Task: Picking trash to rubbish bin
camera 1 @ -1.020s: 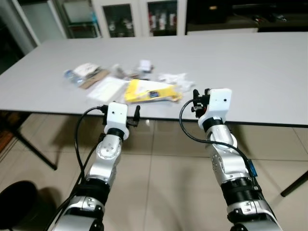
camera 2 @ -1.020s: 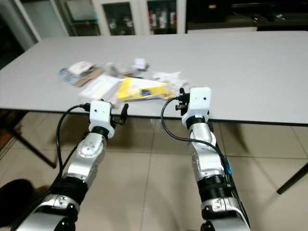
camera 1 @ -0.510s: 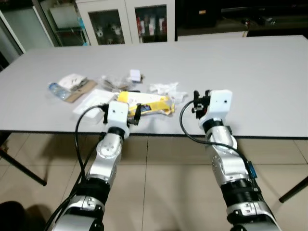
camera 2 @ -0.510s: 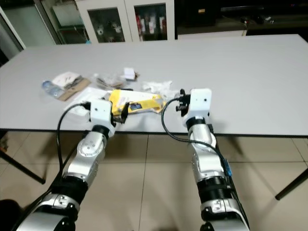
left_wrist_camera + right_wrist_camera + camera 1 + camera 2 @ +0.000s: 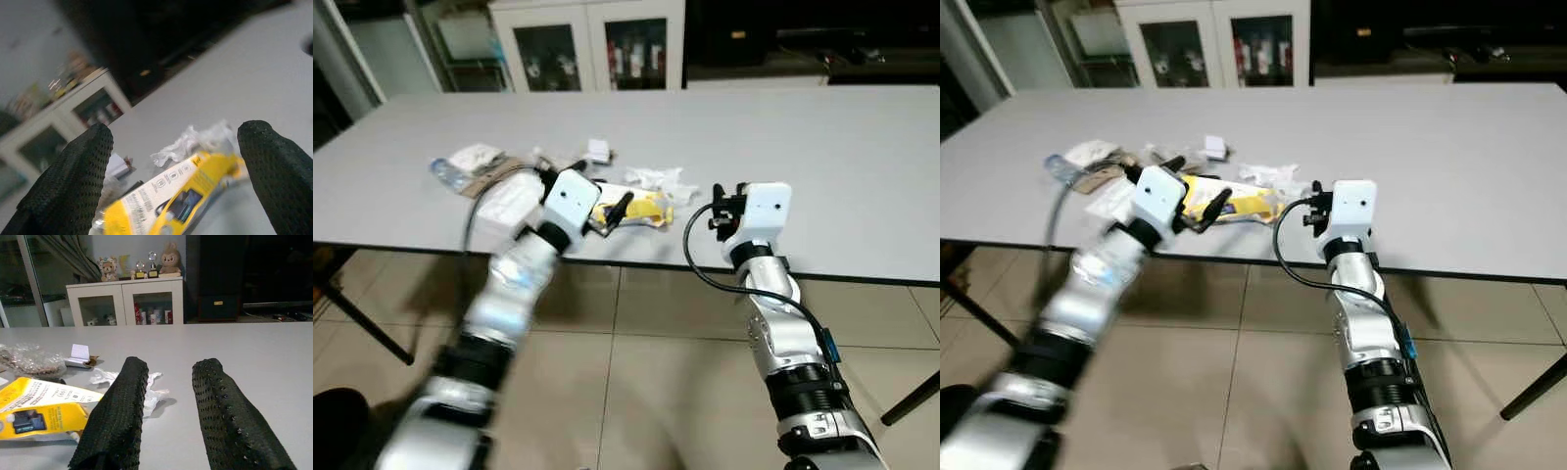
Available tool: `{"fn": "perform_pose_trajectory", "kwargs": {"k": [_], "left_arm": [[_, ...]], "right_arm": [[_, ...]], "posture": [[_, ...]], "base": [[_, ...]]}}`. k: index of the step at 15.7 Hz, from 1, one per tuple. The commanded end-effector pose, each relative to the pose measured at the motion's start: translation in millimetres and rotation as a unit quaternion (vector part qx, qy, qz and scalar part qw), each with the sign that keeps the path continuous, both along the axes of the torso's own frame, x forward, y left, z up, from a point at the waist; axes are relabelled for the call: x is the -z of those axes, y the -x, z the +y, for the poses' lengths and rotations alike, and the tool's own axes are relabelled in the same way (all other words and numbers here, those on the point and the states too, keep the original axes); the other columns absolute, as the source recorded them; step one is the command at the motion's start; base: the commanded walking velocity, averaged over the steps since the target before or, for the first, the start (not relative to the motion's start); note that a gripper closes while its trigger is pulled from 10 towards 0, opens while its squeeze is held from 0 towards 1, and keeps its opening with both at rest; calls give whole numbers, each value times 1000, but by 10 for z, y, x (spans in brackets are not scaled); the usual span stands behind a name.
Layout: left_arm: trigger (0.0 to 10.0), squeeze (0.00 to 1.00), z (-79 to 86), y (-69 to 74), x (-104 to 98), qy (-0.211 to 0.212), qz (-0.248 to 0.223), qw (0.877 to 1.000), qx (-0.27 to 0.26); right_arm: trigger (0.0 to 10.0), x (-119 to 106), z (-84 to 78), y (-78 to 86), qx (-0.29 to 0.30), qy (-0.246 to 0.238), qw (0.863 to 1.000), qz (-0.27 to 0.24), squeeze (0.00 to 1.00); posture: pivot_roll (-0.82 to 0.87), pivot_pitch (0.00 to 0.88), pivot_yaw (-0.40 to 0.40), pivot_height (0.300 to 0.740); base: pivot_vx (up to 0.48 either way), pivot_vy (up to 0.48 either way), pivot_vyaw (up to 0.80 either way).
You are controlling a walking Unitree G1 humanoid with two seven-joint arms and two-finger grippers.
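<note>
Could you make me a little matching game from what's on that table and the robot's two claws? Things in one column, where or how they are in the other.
Things:
1. yellow packet
2. left gripper
3. right gripper
4. crumpled white wrapper

Places or states:
A. fingers spread wide, reaching over the trash pile
B. on the table just beyond the yellow packet
C. at the table's near edge, fingers slightly apart, holding nothing
D. lying flat near the front edge of the grey table

Pairs: 1-D, 2-A, 3-C, 4-B
</note>
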State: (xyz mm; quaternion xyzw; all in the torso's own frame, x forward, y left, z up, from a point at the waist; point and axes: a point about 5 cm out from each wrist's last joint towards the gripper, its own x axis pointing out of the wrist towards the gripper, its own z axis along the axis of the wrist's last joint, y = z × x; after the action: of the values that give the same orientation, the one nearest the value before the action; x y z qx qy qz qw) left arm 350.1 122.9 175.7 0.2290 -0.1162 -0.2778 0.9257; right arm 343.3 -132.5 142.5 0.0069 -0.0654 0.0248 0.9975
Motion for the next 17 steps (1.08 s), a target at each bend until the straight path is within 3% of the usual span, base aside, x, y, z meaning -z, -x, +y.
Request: {"fn": "perform_pose_trajectory", "kwargs": {"k": [1, 2, 5, 7, 10, 12, 14, 17], "left_arm": [[10000, 0, -19, -20, -157, -45, -10, 998, 30], [10000, 0, 38, 6, -233, -77, 1, 996, 51], [10000, 0, 82, 27, -244, -91, 17, 994, 60], [10000, 0, 216, -25, -33, -138, 46, 989, 15], [10000, 0, 278, -57, 62, -168, 55, 984, -22], [10000, 0, 405, -146, 143, -188, 57, 975, -104], [10000, 0, 444, -182, 135, -125, 62, 980, -140], [10000, 0, 345, -199, 112, -109, 39, 982, -152]], "right_arm": [[10000, -39, 2, -11, -3, -2, 1000, -3, 0], [10000, -38, 3, -9, -4, -3, 1000, -3, 0], [10000, -37, 4, -11, -4, -2, 1000, -2, 0], [10000, -41, 5, -12, -5, -2, 1000, -2, 0], [10000, -43, 3, -11, -5, -1, 1000, -3, 0], [10000, -44, 7, -10, -6, 0, 1000, -3, 0], [10000, -44, 8, -9, -6, -1, 1000, -3, 0], [10000, -47, 10, -6, -6, -2, 1000, -3, 0]], "posture": [[15, 0, 104, 740], [16, 0, 103, 740], [17, 0, 101, 740], [11, 1, 102, 740], [12, 0, 101, 740], [9, 2, 102, 740], [9, 4, 102, 740], [9, 4, 100, 740]], "base": [[0, 0, 0], [0, 0, 0], [0, 0, 0], [0, 0, 0], [0, 0, 0], [0, 0, 0], [127, 0, 0], [471, 0, 0]]}}
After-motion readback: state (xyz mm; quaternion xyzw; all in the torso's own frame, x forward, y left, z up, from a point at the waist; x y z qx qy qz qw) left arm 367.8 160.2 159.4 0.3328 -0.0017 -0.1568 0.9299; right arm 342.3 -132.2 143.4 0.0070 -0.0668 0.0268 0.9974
